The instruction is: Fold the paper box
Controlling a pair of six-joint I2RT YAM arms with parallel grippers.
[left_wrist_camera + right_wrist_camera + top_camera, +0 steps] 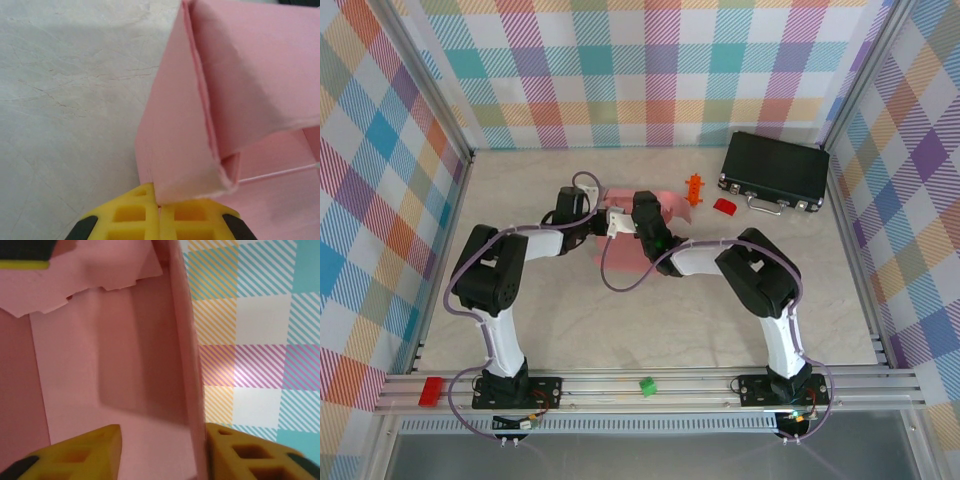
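Mid-table, between the two wrists: the paper box (670, 207), salmon-pink thin card, partly folded. Lies with flat panels on the pale table (650, 330) and at least one wall raised. Seen from the left wrist, the same paper box (240, 85) as a doubled wall folded over on itself, with a flat panel below at the right and bare tabletop at the left.

Clamped on it: the left gripper (159, 202), yellow pads (130, 215) pressed together with no gap, taking the lower corner of that folded wall into the seam between them. Reaches in overhead from the box's left side.

Around another wall: the right gripper (164, 432), jaws well apart. Straddles an upright pink wall seen edge-on, close against the right-hand finger (245, 452); touching or not, cannot tell. Leaves a clear gap to the other finger over the box's inner face. Clamps nothing. Comes in overhead from the right, just beside the left gripper.

Further out: a small orange piece (695, 187) just beyond the box's far right corner, then a small red block (724, 206) near it. At the far right, well apart from the box, a black hard case (775, 172) with metal latches and a handle. On the near rail (720, 385), a green block (647, 386) and a flat red piece (430, 390). All round, checked cloth walls (650, 70) in pastel colours.
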